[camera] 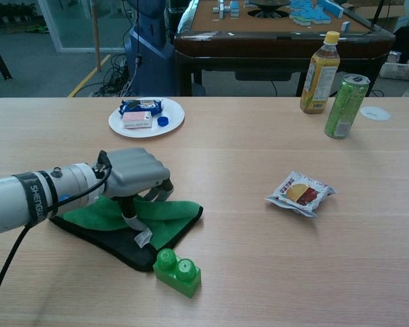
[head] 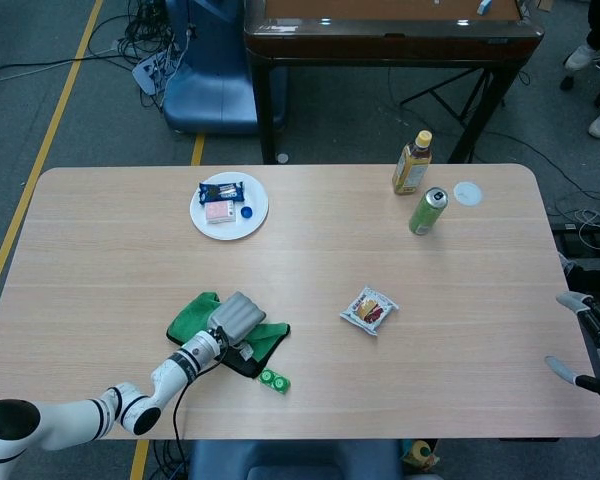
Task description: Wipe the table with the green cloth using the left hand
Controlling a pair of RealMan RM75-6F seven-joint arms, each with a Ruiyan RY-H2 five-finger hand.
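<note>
One green cloth (camera: 160, 216) (under left hand (camera: 138, 174))

You've got matt wood-grain worktop (camera: 259, 150), soft green cloth (camera: 157, 218) w/ dark backing, glossy plastic brick (camera: 176, 271), shiny foil snack pkt (camera: 300, 193).

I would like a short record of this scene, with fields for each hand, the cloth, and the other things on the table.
left hand: left hand pinches and drags the green cloth
right hand: right hand at the table's right edge, fingers apart, holds nothing
cloth: bunched up at the left hand, its dark underside showing at the edge
nearest thing: green toy brick at the cloth's front corner
plate: white plate with snacks and a blue cap
drinks: yellow-capped bottle beside green can
other: snack packet
</note>
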